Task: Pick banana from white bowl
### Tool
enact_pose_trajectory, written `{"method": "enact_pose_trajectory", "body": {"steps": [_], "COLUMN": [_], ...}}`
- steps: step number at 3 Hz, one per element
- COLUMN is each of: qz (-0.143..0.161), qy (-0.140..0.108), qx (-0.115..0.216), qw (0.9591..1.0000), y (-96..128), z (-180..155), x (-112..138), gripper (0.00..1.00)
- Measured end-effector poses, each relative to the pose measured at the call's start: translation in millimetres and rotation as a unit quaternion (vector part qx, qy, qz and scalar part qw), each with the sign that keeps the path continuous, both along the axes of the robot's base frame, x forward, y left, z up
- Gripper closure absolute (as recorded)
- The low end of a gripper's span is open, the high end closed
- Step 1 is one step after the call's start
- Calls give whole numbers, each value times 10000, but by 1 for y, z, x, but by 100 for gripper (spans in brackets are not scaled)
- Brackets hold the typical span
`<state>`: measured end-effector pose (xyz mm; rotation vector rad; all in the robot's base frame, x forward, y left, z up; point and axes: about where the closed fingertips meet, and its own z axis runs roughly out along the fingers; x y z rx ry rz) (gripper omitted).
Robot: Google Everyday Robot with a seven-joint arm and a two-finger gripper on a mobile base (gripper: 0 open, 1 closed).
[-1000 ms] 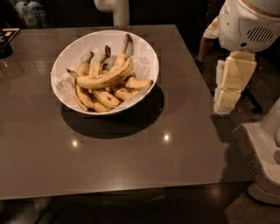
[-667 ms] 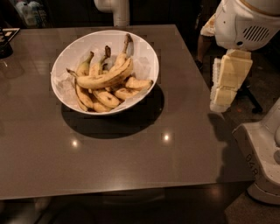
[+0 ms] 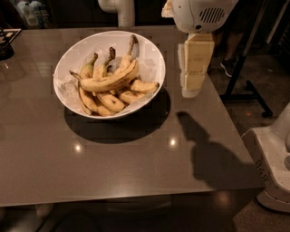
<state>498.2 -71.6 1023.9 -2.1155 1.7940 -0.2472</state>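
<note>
The white bowl (image 3: 71,55) stands on the far left-middle part of the table and holds several bananas. The banana (image 3: 110,81), long, curved and yellow with a brown stem, lies across the top of the pile. Shorter, browner bananas (image 3: 110,102) lie under and around it. My gripper (image 3: 192,77) hangs from the white arm housing (image 3: 202,13), pointing down, just right of the bowl's rim and above the table. It holds nothing and touches neither bowl nor banana.
The grey-brown table (image 3: 113,167) ends close to the right of the gripper. A white cylinder (image 3: 120,10) stands behind the bowl. A dark item (image 3: 6,41) sits at the far left. The robot base (image 3: 273,158) and a black stand's legs (image 3: 247,93) are on the floor at right.
The gripper has moved left, from beyond the table's right edge to over the table beside the bowl. The bowl and bananas have not moved.
</note>
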Motion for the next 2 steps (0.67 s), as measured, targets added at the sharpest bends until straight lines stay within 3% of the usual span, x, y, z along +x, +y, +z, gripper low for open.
{"method": "enact_pose_trajectory", "body": {"steps": [1,2], "qz": [409,430], "qy": [127,50], "qx": [-198,-161], "qw": [9989,9989], "y": [33,36], "z": [-17,-14], "x": [12,13], "gripper": [0,0]}}
